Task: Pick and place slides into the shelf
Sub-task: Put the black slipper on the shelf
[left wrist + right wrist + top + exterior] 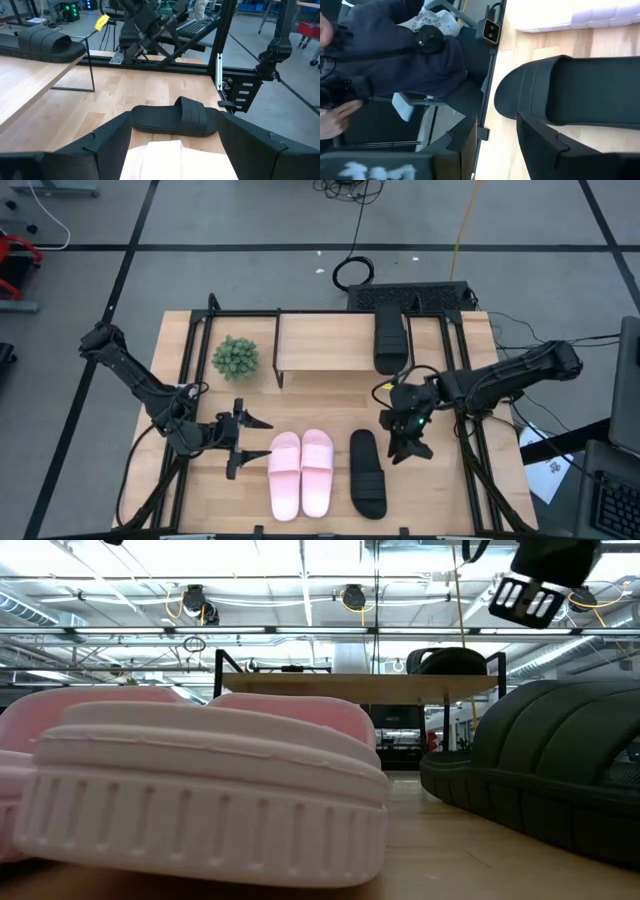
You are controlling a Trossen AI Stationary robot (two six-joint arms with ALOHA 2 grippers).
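Two light pink slides (300,472) lie side by side on the table near its front edge, soles down. A black slide (367,473) lies just right of them. A second black slide (390,340) rests on the right end of the shelf's light wood board (325,345). My left gripper (258,440) is open at the pink pair's left side, pointing right, and the nearer pink slide (175,160) shows between its fingers. My right gripper (408,452) hangs open above the table, just right of the black slide (580,90) on the table.
A small green plant (235,357) stands left of the shelf. Black frame rails (465,450) run along the table's left and right sides. A person in a dark sleeve (395,55) is beyond the table's near edge. Bare wood lies between the shelf and the slides.
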